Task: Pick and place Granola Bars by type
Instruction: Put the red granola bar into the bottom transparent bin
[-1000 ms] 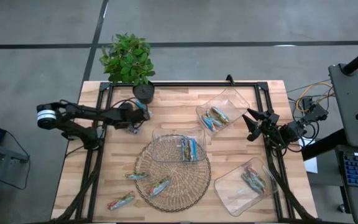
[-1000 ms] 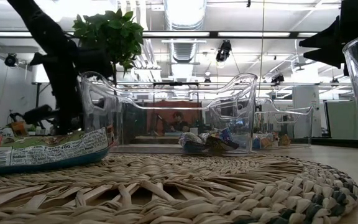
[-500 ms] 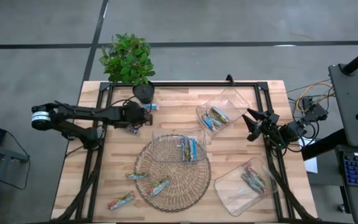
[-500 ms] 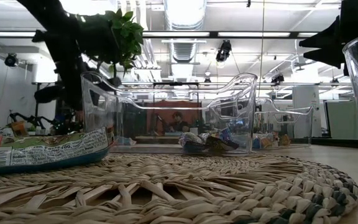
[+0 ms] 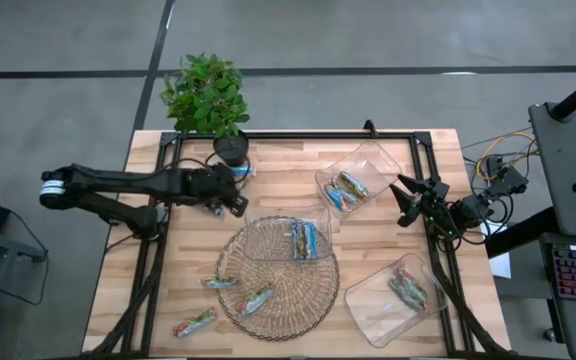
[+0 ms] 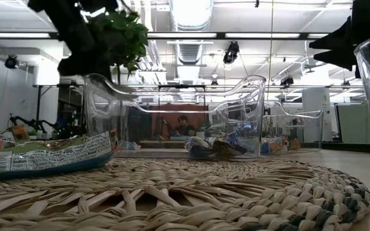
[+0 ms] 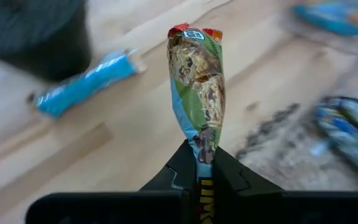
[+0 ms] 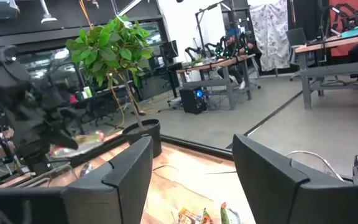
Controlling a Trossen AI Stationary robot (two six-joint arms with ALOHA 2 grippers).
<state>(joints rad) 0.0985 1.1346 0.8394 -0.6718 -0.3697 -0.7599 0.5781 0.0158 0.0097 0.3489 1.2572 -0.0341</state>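
Note:
My left gripper [image 5: 234, 200] hangs over the table just in front of the plant pot [image 5: 230, 148], shut on a green-wrapped granola bar [image 7: 197, 81]. A blue bar [image 7: 86, 84] lies flat on the wood beside the pot. Loose bars lie at the mat's left edge [image 5: 220, 283], on the mat [image 5: 256, 300] and on the wood near the front [image 5: 195, 323]. More bars lie in three clear trays [image 5: 348, 185] [image 5: 303, 238] [image 5: 406, 290]. My right gripper [image 5: 408, 200] waits open at the table's right edge. My left gripper pinches the body of the green bar [image 7: 202, 142] between its two fingers. The fingers come from the table's left, slanting down, in line with the bar's length. The bar sticks out ahead of the fingertips, lifted clear of the wood.
A round woven mat [image 5: 278, 290] fills the middle front and carries one tray's near end [image 5: 288, 250]. A potted plant [image 5: 206, 92] stands at the far left. A black frame [image 5: 298, 134] runs round the table. Bare wood shows at the front left.
My left gripper has risen from the table beside the pot and shifted a little toward the right and near side, rolling about its own axis. It stays shut, and the green bar has come up clear of the wood with it. The blue bar stays by the pot.

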